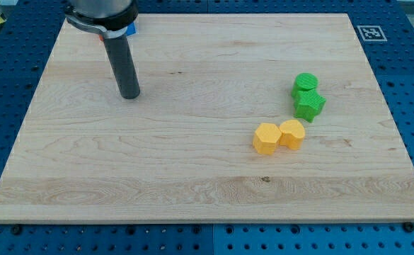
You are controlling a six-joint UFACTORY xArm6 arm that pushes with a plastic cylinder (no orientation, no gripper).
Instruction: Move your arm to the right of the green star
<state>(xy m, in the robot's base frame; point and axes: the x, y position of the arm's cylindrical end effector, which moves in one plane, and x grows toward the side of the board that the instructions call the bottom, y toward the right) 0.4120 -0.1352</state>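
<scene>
My tip (130, 95) sits on the wooden board (192, 184) in its upper-left part, touching nothing; it's a bare rod, so nothing to open or close, and it's pushing no block. The green star (309, 105) lies well apart toward the view's right, slightly lower than the tip. A green round block (305, 83) touches it on the upper side. A yellow hexagon block (267, 138) and a yellow heart-like block (292, 134) sit just below-left of the star, touching each other. Key relation: the target spot is the bare board beyond the star's right side, so the tip must cross the whole cluster. My judgement: pass above the green round block or below the yellow pair, then come in from the right.
</scene>
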